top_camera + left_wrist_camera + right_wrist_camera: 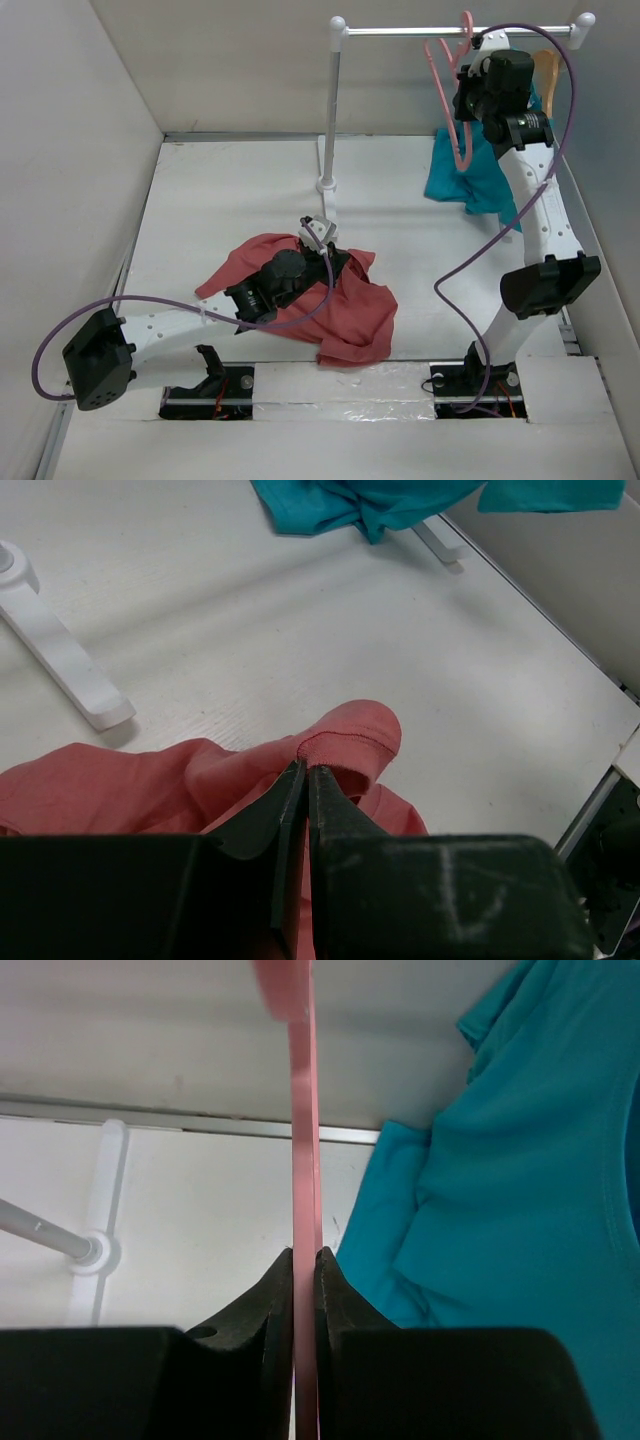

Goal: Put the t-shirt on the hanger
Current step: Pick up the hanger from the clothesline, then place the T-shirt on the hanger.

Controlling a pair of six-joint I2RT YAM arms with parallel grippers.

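The salmon-red t-shirt is seen crumpled on the table just in front of the rack's upright, spread left to right. Only the left wrist view shows its hemmed fold pinched in the left gripper. The pink hanger, hung hook-up right of that upright, is shown by the right wrist view clamped in the right gripper. Two t-shirts and two hangers are counted, with a teal t-shirt and a wooden hanger further right.
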